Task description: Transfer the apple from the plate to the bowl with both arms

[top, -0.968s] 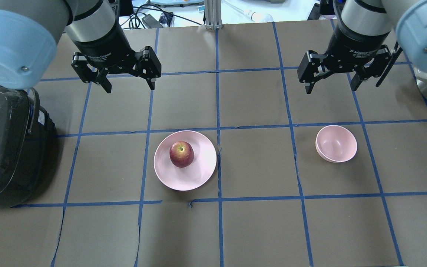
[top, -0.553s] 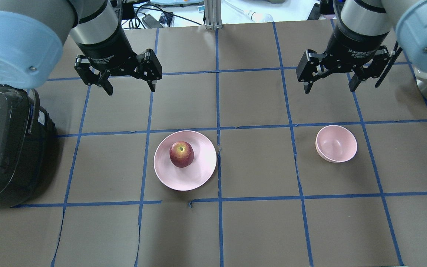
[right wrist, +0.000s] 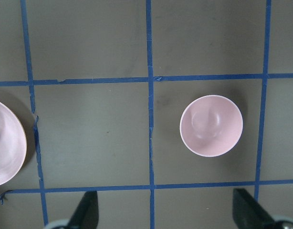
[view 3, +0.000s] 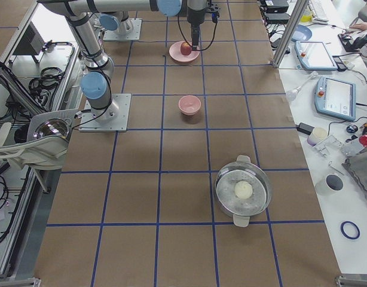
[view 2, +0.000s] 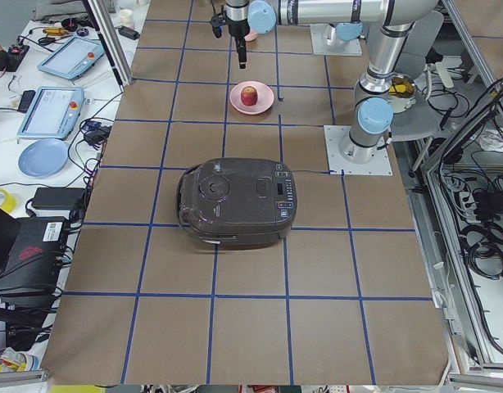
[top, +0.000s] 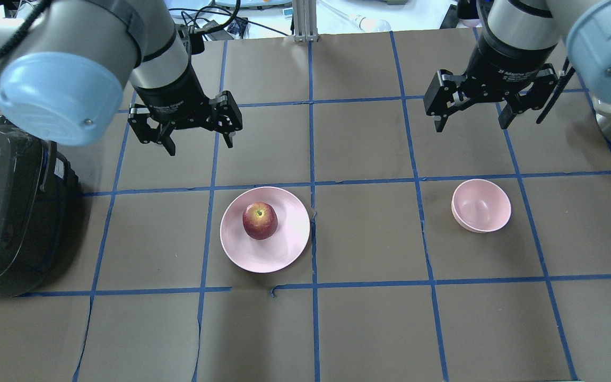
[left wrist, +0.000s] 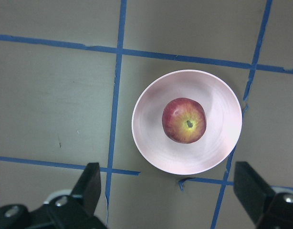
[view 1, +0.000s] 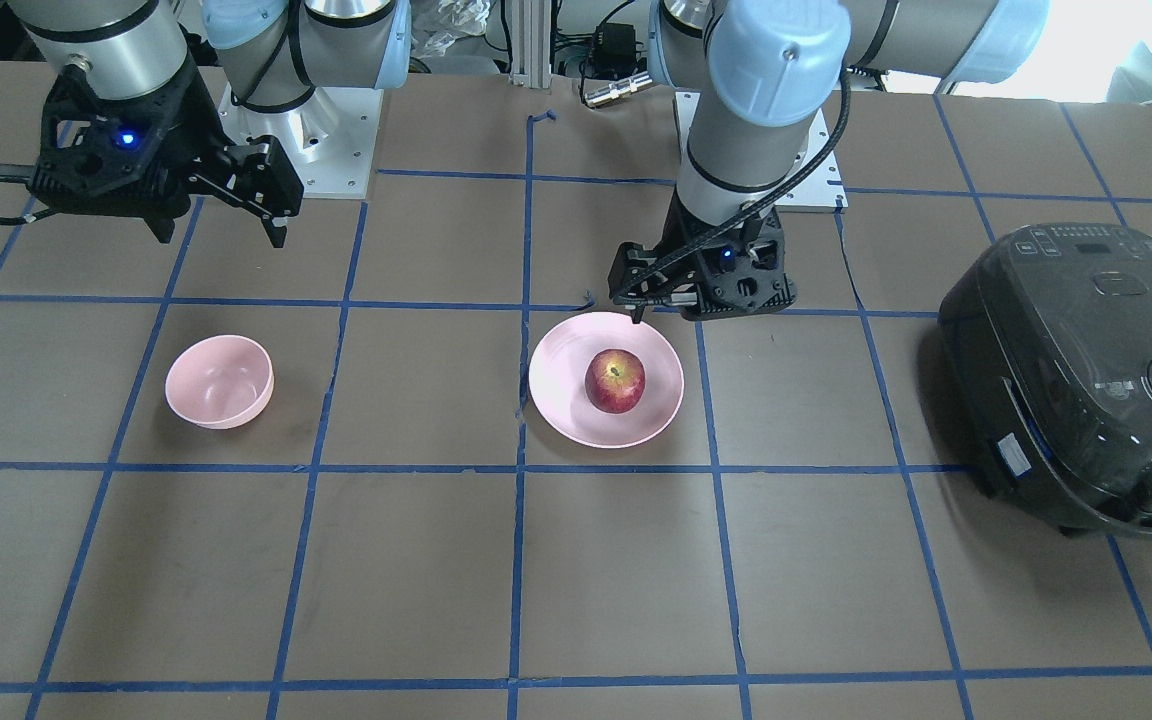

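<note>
**Status.** My left gripper (top: 200, 146) hangs above the table with its jaws spread wide and nothing between them. It is on the robot's side of the plate (top: 284, 249) and not yet over it. My right gripper (top: 470, 126) is equally wide and empty, on the robot's side of the bowl (top: 483, 204). The apple (top: 260, 220) sits stem-up on the plate. The bowl stands well apart from the plate, toward my right.

**Risks, as I judge them:**
1. The apple is round and smooth. If one finger meets it before the other, it may roll across the glossy plate or over its shallow rim.
2. Descending too low would press the fingertips on the plate and could slide or tip it.
3. The task calls for both arms, so a hand-over in the air is likely. Letting go before the second grip is firm would drop the apple.
4. The bowl is small and deep, so an off-centre release could strike its rim and upset it.

**Surroundings.** A black rice cooker (top: 8, 212) stands on my left, well apart from the plate, and a wide swing of the left arm could clip it. A steel pot (view 3: 243, 189) stands beyond the bowl at my right end. I see nothing standing between plate and bowl
</note>
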`<state>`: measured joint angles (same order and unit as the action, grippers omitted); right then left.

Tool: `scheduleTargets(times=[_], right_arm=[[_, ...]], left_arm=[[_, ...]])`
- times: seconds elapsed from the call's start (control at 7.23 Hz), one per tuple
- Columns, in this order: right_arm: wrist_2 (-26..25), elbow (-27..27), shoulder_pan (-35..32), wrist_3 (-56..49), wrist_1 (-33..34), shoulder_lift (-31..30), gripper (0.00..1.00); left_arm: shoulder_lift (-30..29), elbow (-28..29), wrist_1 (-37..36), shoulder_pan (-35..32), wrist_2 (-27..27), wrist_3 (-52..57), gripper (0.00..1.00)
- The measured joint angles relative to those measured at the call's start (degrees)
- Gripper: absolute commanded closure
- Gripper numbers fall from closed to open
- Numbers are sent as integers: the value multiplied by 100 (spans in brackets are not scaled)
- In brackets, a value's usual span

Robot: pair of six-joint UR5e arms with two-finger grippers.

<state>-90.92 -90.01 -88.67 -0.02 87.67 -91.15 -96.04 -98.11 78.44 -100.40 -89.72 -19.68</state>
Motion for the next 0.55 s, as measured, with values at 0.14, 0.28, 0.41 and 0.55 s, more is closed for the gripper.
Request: scheduleTargets(times=[0.14,0.28,0.41,0.55], right_arm=[[0,-7,351,-360,-29,71,0],[-1,-19,814,-820,-38,176,0],[4,-48,1204,-1087,-15,334,0],[7,-96,1438,-1199,68,508,0]], left_arm=[[-143,-375,-500,-92,9,-196,0],[-304,-763,-1027,-141,25,-342,0],[-483,-1147,-1607,-197,61,-457,0],[-657,-1413,-2068,-319,101,-509,0]])
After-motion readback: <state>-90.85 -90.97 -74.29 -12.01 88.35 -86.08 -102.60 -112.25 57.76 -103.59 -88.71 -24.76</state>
